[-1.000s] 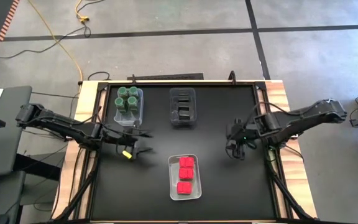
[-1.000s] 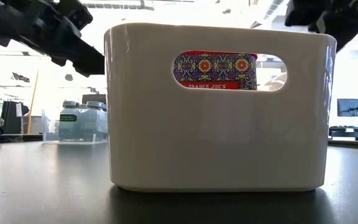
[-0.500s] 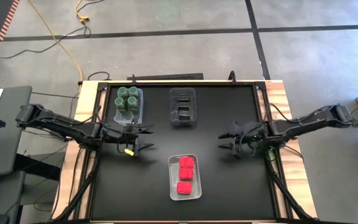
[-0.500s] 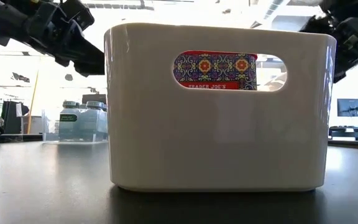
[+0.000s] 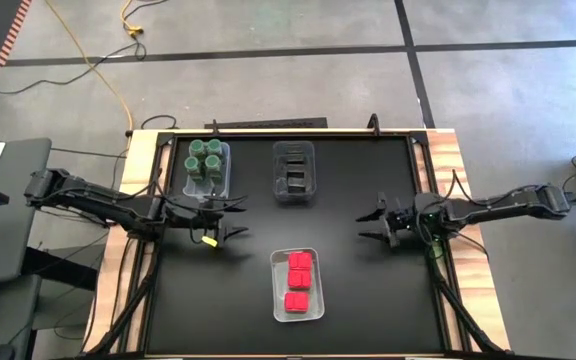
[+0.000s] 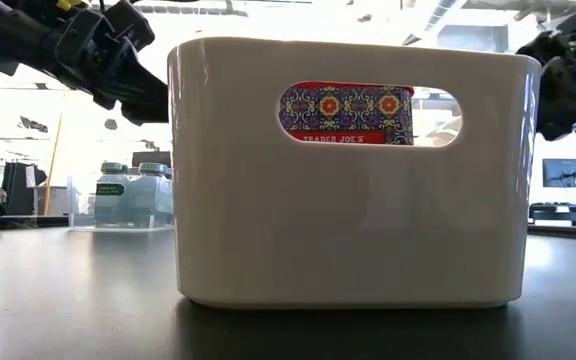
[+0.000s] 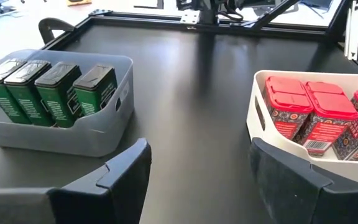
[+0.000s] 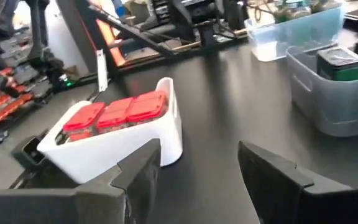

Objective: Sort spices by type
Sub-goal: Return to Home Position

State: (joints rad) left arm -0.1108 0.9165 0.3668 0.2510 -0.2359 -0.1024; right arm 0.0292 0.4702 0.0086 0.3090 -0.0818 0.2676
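Note:
Three bins hold the spices. Green-lidded jars (image 5: 206,160) stand in a clear bin at the far left. Dark boxes (image 7: 48,90) fill a grey bin (image 5: 294,172) at the far middle. Red packets (image 5: 298,278) sit in a white bin (image 5: 297,312) near the table's front. My left gripper (image 5: 240,219) hangs open above the table left of centre, pointing toward the right edge. My right gripper (image 5: 362,227) hangs open right of centre, pointing toward the left edge. Nothing is between the fingers of either (image 7: 197,168) (image 8: 197,168).
The black table top (image 5: 358,290) lies bare between the two grippers and around the bins. A raised frame (image 5: 423,170) runs along the table's edges. In the low view the white bin (image 6: 348,200) stands in front and hides most of the table.
My right gripper has sunk toward the table and tipped from pointing down to nearly level, facing the left edge, while its arm has stretched out low toward the right edge. Its fingers have stayed open. The bins and spices have not moved.

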